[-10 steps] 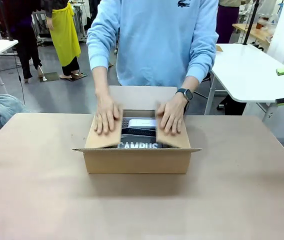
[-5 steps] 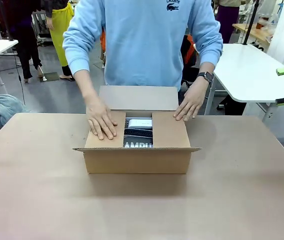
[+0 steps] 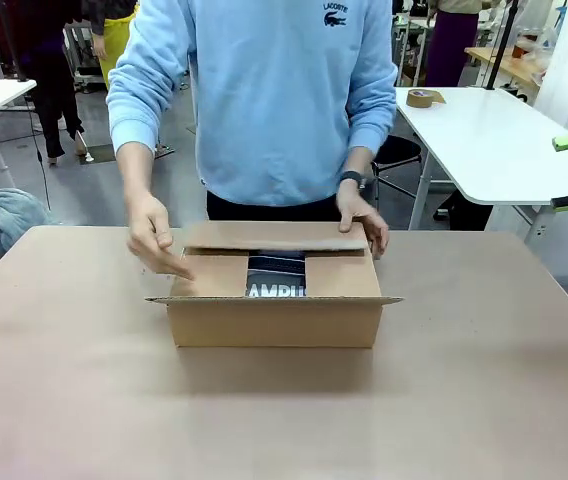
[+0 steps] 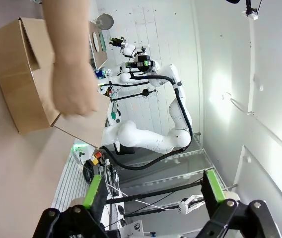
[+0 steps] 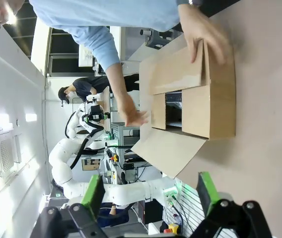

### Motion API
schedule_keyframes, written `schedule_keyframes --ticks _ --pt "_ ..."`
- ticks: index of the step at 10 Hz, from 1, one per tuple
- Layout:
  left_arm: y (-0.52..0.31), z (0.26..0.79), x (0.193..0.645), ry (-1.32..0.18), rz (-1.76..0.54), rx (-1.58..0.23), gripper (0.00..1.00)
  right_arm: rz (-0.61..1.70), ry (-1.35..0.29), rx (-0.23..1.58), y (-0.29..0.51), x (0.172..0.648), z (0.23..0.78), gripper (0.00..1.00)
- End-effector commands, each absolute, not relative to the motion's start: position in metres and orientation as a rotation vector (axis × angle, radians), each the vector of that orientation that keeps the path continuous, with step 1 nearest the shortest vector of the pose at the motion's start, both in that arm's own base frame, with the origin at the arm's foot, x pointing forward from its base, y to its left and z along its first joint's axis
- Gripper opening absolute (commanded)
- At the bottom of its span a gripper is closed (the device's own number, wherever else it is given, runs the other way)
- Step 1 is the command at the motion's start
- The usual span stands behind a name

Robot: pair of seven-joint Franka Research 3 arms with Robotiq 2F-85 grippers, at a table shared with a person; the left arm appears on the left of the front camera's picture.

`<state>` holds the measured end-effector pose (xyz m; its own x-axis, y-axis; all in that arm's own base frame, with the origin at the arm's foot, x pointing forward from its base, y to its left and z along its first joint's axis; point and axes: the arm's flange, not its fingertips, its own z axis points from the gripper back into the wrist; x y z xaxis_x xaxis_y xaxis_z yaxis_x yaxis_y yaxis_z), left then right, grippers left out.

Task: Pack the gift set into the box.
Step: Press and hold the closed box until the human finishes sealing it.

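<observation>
Left gripper (image 4: 153, 191) and right gripper (image 5: 150, 191) — both gape wide.

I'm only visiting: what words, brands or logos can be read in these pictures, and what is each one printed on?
"LACOSTE": small letters above a crocodile logo on the chest of the person's light blue sweatshirt.
"AMPU": white letters on the grey item inside the box; the rest of the word is hidden under the flaps.
Both wrist views: no print sharp or large enough to read.
</observation>
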<state>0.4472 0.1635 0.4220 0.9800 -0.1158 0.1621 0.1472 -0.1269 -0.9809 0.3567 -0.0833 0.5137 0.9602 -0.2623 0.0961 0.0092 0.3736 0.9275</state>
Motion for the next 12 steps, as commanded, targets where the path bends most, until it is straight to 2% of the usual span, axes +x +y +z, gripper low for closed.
schedule_keyframes --ticks 1,12 --pt "0.1647 0.4220 0.4445 -0.029 -0.238 -1.673 1.00 -0.155 -0.259 1.189 -0.0836 0.3575 0.5136 1.00" --pt "0.1647 0.4220 0.4445 -0.029 -0.238 -1.673 1.00 -0.155 -0.259 1.189 -0.0836 0.3575 0.5136 1.00"
